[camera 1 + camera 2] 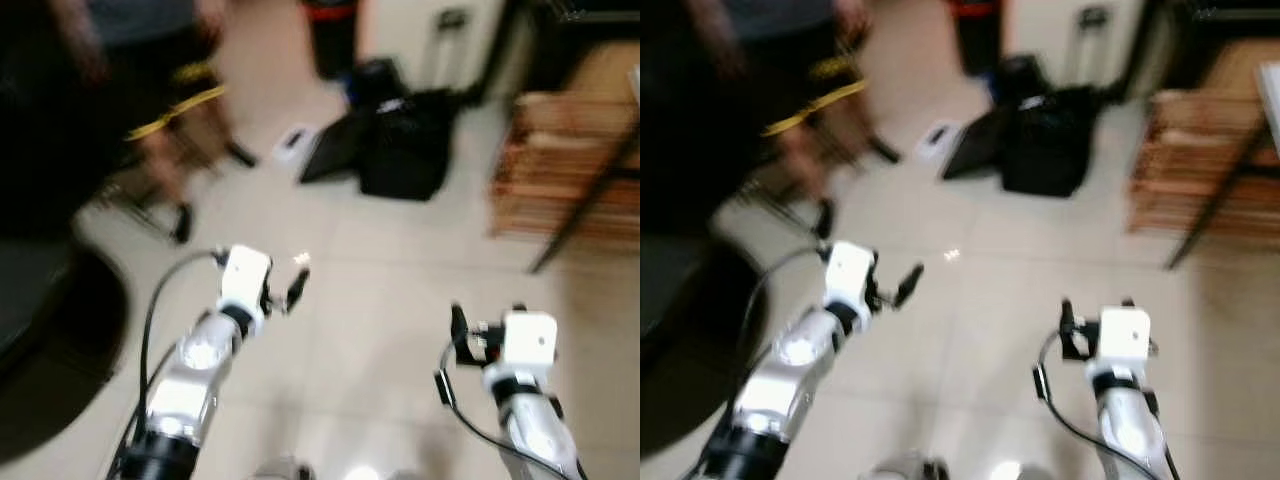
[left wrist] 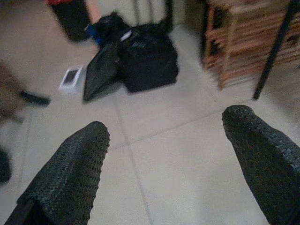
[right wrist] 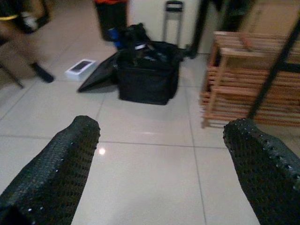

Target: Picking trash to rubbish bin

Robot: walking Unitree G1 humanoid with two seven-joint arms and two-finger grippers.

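Observation:
A small white box point(image 2: 71, 77) lies flat on the pale tiled floor, left of a black bag point(image 2: 147, 58). Behind them, near the wall, stands a dark bin with a red top point(image 3: 111, 16). My left gripper point(image 2: 165, 124) is open, held above bare tiles, with nothing between its fingers. My right gripper point(image 3: 163, 125) is open too, also over bare floor and well short of the box point(image 3: 80, 67). Both silver arms reach forward in the blurred eye views, the left arm point(image 1: 200, 350) and the right arm point(image 1: 525, 400).
A person's legs and feet point(image 1: 170, 150) stand at the far left, by a dark chair point(image 1: 50, 320). A wooden slatted rack point(image 1: 560, 170) and a black table leg point(image 3: 274, 70) are on the right. A flat black panel point(image 3: 96, 77) leans on the bag.

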